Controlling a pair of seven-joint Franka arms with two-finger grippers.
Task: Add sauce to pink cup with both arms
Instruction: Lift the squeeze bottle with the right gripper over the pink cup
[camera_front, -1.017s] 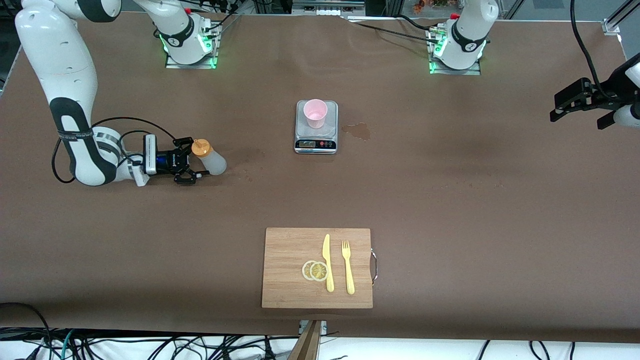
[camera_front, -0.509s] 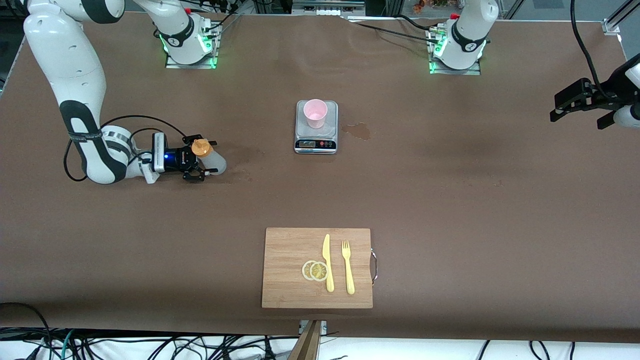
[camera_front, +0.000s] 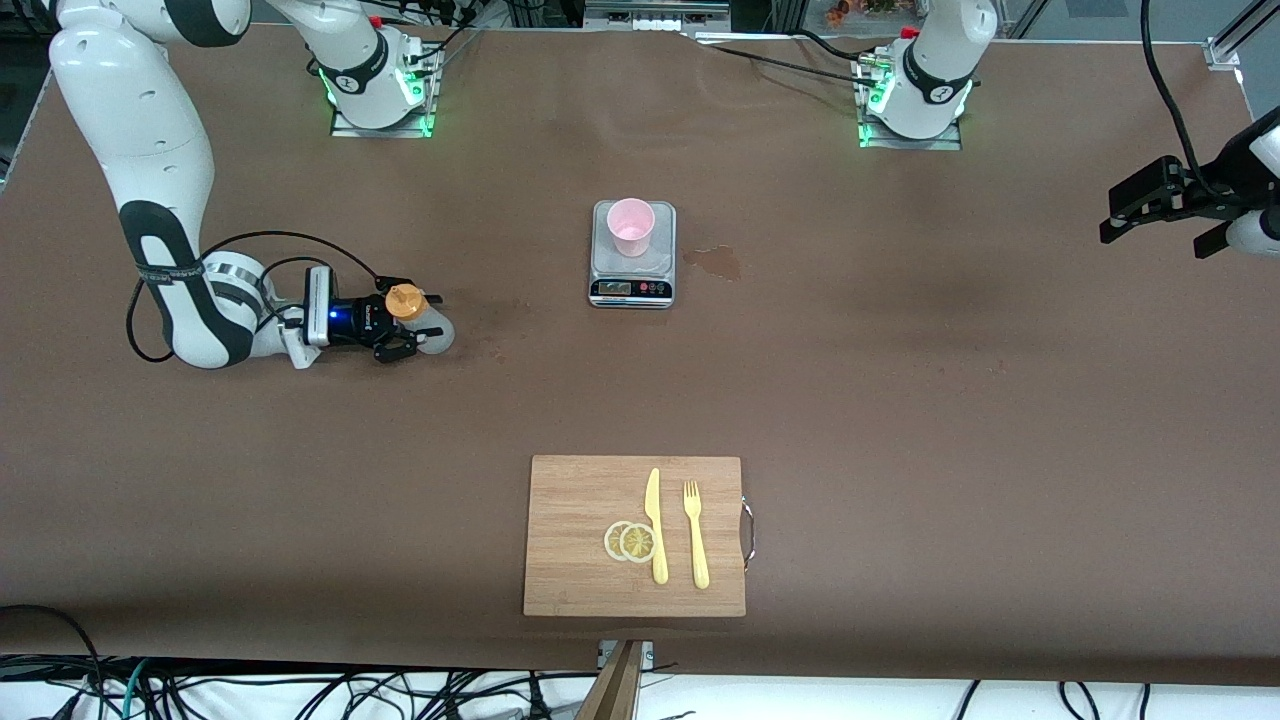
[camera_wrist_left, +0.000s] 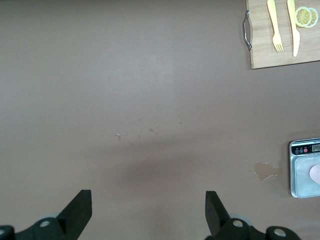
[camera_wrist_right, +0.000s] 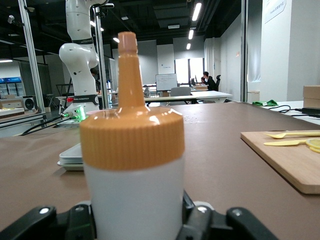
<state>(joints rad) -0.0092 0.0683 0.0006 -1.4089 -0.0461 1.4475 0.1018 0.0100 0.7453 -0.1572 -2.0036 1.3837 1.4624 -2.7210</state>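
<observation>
Right gripper (camera_front: 408, 331): low at the right arm's end of the table, its fingers set on either side of the sauce bottle's body; whether they have closed on it yet is hard to make out.
Sauce bottle (camera_front: 420, 320): upright on the brown table (camera_front: 900, 400), whitish body with an orange nozzle cap (the right wrist view shows it between the fingers (camera_wrist_right: 133, 165)).
Scale (camera_front: 632, 262): grey, near the middle of the table, well apart from the bottle, toward the robots' bases.
Pink cup (camera_front: 631, 226): standing upright on the scale's plate, mouth up.
Stain (camera_front: 715, 262): a darker patch on the table just beside the scale, toward the left arm's end.
Cutting board (camera_front: 580, 560): wooden, at the table edge nearest the front camera, carrying two lemon slices (camera_front: 630, 541), a yellow knife (camera_front: 655, 525) and a yellow fork (camera_front: 695, 533) side by side.
Left gripper (camera_front: 1160, 200): up in the air over the left arm's end of the table, waiting, fingers spread wide and holding nothing; the left wrist view looks down on bare table between them (camera_wrist_left: 145, 215).
</observation>
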